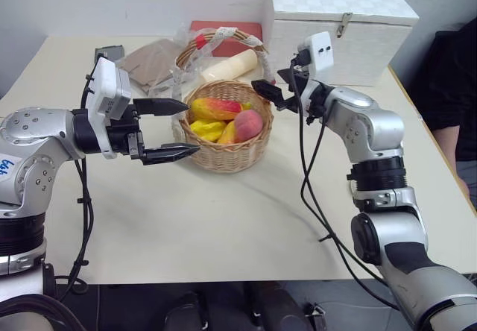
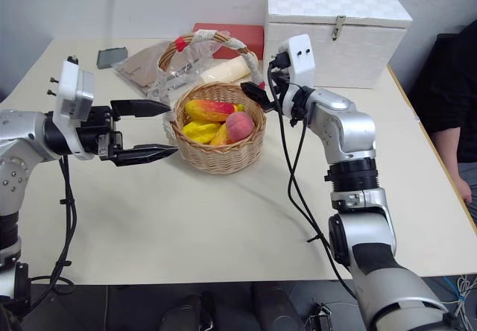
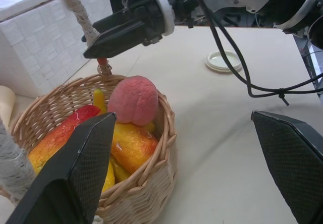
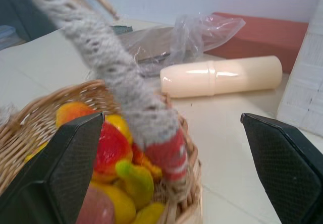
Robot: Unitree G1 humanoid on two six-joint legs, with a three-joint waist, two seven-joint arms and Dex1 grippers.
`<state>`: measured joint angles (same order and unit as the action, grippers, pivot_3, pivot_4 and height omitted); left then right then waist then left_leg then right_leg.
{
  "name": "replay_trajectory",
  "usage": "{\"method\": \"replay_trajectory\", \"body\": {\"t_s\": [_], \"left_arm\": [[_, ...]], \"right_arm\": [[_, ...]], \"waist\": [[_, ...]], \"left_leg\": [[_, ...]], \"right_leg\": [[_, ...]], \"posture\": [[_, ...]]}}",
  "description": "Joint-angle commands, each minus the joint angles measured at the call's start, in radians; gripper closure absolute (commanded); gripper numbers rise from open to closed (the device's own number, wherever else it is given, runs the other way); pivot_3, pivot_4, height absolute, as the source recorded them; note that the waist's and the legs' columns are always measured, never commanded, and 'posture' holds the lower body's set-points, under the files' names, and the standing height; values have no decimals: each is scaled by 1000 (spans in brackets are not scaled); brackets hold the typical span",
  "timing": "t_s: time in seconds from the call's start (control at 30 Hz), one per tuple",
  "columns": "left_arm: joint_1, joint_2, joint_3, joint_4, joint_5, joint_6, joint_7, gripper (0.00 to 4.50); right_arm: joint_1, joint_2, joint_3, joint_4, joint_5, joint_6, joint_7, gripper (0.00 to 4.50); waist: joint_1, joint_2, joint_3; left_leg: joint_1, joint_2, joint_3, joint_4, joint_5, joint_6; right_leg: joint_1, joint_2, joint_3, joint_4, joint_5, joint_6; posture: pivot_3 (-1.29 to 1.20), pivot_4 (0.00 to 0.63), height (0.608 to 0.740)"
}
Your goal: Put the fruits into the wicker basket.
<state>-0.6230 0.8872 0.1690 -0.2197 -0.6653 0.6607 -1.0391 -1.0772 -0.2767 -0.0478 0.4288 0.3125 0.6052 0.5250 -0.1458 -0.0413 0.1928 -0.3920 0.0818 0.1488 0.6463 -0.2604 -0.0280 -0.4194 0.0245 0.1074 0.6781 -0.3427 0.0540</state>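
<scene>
The fruits (image 1: 223, 120) lie inside the wicker basket (image 1: 223, 156), which stands on the table (image 1: 223, 219) in front of the white box (image 1: 339, 25). The left gripper (image 1: 173, 130) is spread wide beside the basket, empty. The right gripper (image 1: 270, 94) is also wide, near the handle (image 4: 121, 82), holding nothing.
</scene>
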Motion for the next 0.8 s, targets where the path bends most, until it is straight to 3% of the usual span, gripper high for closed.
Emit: {"method": "replay_trajectory", "body": {"t_s": [0.03,0.17,0.43,0.63,0.8], "left_arm": [[-10,12,25,-22,-4,-11,5,0],[0,19,38,-30,-7,-7,10,0],[0,14,34,-30,-4,-10,11,0],[-35,-9,-1,-7,2,-22,-3,0],[-62,-49,-34,-11,-11,-20,-17,0]], "right_arm": [[-39,12,-3,85,-35,-96,-9,193],[-53,21,-8,147,-58,-163,-9,1287],[-19,17,-35,61,-24,-181,14,4139],[88,-43,-82,-184,37,-117,25,4292],[237,-213,-185,-430,67,-46,17,4292]], "waist": [[1,0,0],[1,0,0],[0,0,0],[8,1,0],[29,1,0]], "left_leg": [[0,0,0,0,0,0],[0,0,0,0,0,0],[0,0,0,0,0,0],[-1,0,-1,-1,0,0],[-3,0,-2,0,0,0]], "right_leg": [[0,0,0,0,0,0],[0,0,0,0,0,0],[0,0,0,1,0,0],[0,0,-1,0,0,0],[0,-1,-2,-3,0,0]], "posture": [[0,150,740],[0,150,740],[0,150,740],[0,150,740],[0,150,740]]}}
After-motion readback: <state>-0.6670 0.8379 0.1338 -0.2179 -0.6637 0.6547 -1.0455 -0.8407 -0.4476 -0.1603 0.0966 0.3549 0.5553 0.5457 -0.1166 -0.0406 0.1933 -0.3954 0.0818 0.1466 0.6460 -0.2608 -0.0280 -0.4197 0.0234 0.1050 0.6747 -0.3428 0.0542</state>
